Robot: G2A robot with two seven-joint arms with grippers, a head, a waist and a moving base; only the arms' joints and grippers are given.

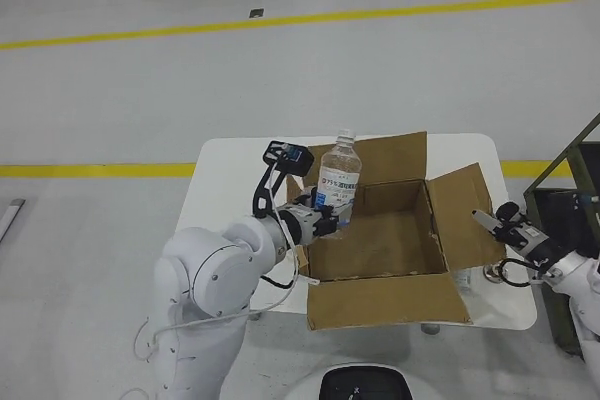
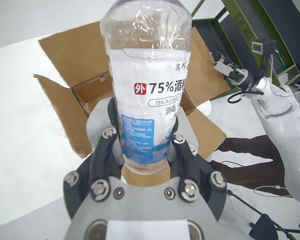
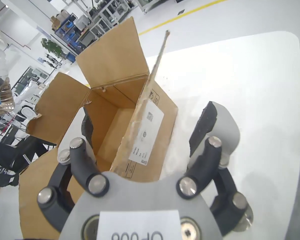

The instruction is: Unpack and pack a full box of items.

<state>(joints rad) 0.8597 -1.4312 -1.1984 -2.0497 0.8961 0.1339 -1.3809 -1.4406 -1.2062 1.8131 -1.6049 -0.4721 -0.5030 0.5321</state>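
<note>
Left wrist: bottle (image 2: 147, 76) gripped in L hand (image 2: 146, 112)

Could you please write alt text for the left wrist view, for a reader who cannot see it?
The left gripper is shut on the lower part of a clear bottle with a white and blue label, holding it over an open cardboard box on a white table. Farther off, the right gripper is at the box's far side.
</note>
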